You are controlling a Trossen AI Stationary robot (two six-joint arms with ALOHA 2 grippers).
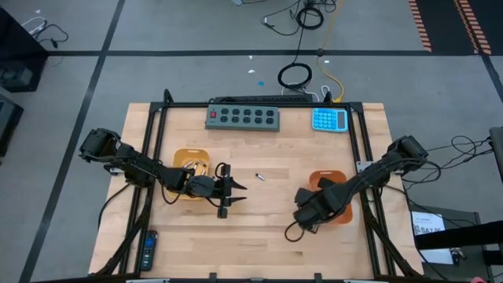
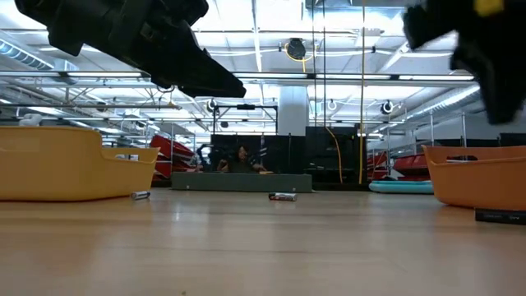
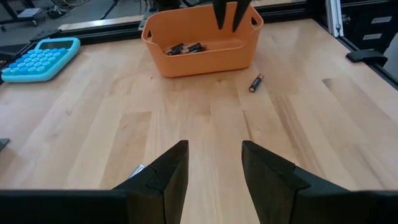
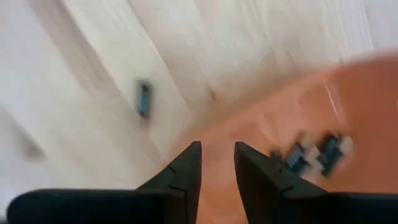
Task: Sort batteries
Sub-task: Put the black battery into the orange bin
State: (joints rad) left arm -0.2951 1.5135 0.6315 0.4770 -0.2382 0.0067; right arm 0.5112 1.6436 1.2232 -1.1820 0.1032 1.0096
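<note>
Right gripper (image 4: 216,163) jaws apart, empty, over rim of right orange tray (image 1: 334,206); dark batteries (image 4: 314,154) lie inside. Left gripper (image 3: 214,163) jaws apart, empty, above bare surface (image 1: 267,220) beside left orange tray (image 1: 191,161). One battery (image 1: 260,178) loose mid-surface, another (image 3: 255,83) just outside right tray.
</note>
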